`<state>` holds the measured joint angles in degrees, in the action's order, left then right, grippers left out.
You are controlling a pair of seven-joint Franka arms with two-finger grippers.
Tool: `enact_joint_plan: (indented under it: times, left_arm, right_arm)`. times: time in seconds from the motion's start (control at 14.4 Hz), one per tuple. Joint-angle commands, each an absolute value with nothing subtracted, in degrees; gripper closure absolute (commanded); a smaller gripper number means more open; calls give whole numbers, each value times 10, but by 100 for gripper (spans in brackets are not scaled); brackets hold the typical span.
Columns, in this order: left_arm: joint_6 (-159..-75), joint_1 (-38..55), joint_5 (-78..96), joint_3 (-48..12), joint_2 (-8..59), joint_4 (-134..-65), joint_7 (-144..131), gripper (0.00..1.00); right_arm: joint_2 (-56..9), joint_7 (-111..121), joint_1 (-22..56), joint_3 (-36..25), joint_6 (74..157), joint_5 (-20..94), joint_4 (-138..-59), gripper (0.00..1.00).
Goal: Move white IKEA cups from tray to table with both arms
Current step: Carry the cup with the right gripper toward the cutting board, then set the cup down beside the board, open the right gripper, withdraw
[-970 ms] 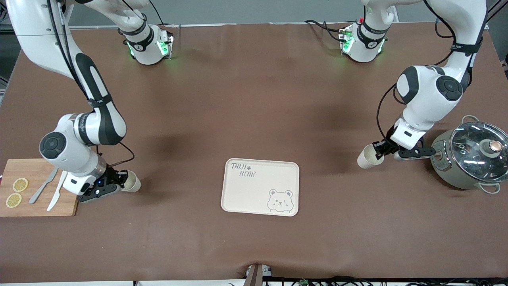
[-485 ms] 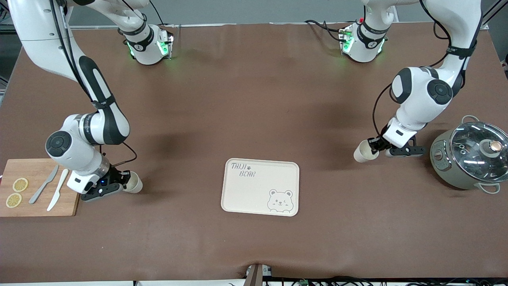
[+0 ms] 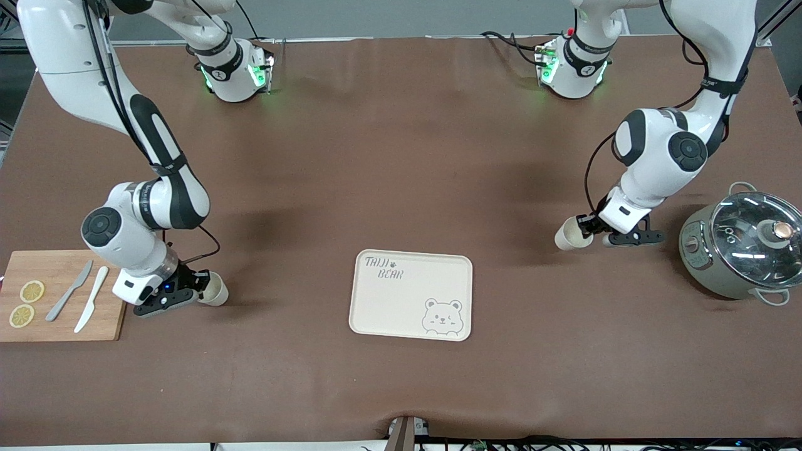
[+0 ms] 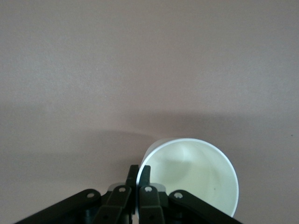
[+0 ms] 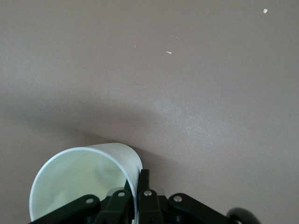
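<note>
- Front view has the brown table (image 3: pixel 401 156) with a bear tray (image 3: pixel 410 294) in the middle, nothing on it.
- Pot (image 3: pixel 742 244) with a glass lid sits at the left arm's end, cutting board (image 3: pixel 59 297) at the right arm's end.
- Left pincer (image 3: pixel 589 228) is clamped on the rim of a white cup (image 3: pixel 569 235), up over bare table between tray and pot.
- Right pincer (image 3: pixel 199 289) pinches the other cup (image 3: pixel 214 293) by its rim, low beside the board.

Tray (image 3: pixel 410 294) sits mid-bench, toward the front edge. Cutting board (image 3: pixel 59 295) at the right arm's end carries two knives (image 3: pixel 81 299) and lemon slices (image 3: pixel 26 303). Pot (image 3: pixel 742 244) stands at the left arm's end.
</note>
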<state>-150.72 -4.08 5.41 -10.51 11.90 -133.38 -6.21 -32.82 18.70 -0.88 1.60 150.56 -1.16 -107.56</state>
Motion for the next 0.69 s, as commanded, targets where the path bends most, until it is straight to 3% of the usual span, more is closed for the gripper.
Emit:
enact_joint_plan:
  times: [0.0,0.21,0.62]
  left_arm:
    - [-1503,-45,43,-107,119,-1334,-59,100]
    - [-1503,-44,43,-107,124,-1334,-60,100]
    - [-1504,-44,26,-107,137,-1332,-60,100]
  right_arm:
    - [-326,194,-21,27,1507,-10,-1075,0]
    - [-325,194,-20,27,1472,-10,-1041,0]
    - [-320,190,-14,27,1190,-9,-858,0]
